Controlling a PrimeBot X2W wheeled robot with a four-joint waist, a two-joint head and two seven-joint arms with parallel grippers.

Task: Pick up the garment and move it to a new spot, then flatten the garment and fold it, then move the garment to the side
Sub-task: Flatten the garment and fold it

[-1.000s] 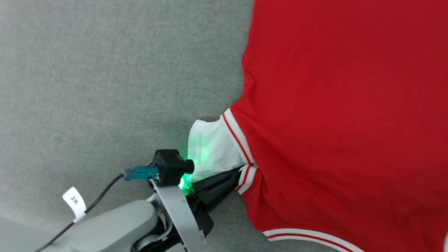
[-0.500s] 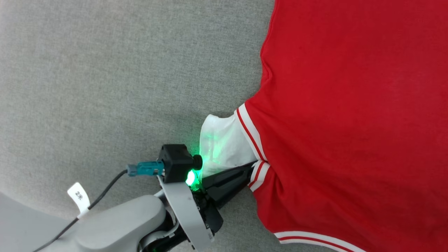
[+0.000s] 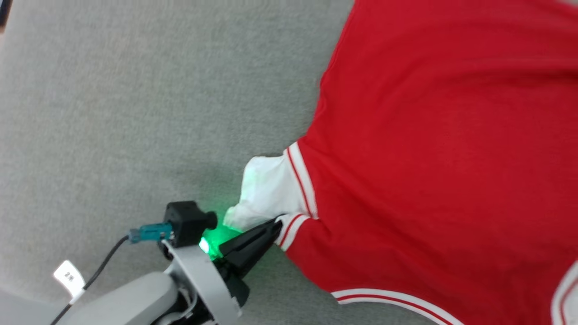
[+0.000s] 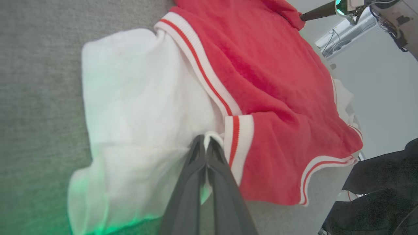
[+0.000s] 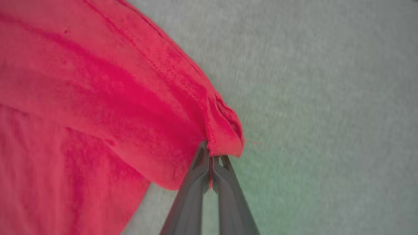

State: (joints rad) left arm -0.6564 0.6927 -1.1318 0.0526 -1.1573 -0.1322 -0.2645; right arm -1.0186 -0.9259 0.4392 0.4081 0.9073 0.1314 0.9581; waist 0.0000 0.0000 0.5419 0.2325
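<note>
The garment (image 3: 429,149) lies plain red side up across the right of the head view, with a white sleeve (image 3: 266,189) and white-striped trim at its near left. My left gripper (image 3: 276,224) is shut on the garment where the white sleeve meets the striped cuff; the left wrist view shows the same pinch (image 4: 206,141) on the white cloth. My right gripper (image 5: 211,157) is shut on a bunched red corner of the garment (image 5: 107,114). In the left wrist view that right gripper (image 4: 302,17) shows far off at the garment's other end.
Grey felt-like surface (image 3: 135,113) spreads to the left of the garment and shows again (image 5: 326,98) beside the red corner. My left arm's pale forearm and cable (image 3: 108,289) fill the lower left. Dark fabric (image 4: 382,182) sits past the table edge in the left wrist view.
The head camera has shifted. My left gripper, holding the sleeve, has barely moved. The red cloth now shows long pull creases.
</note>
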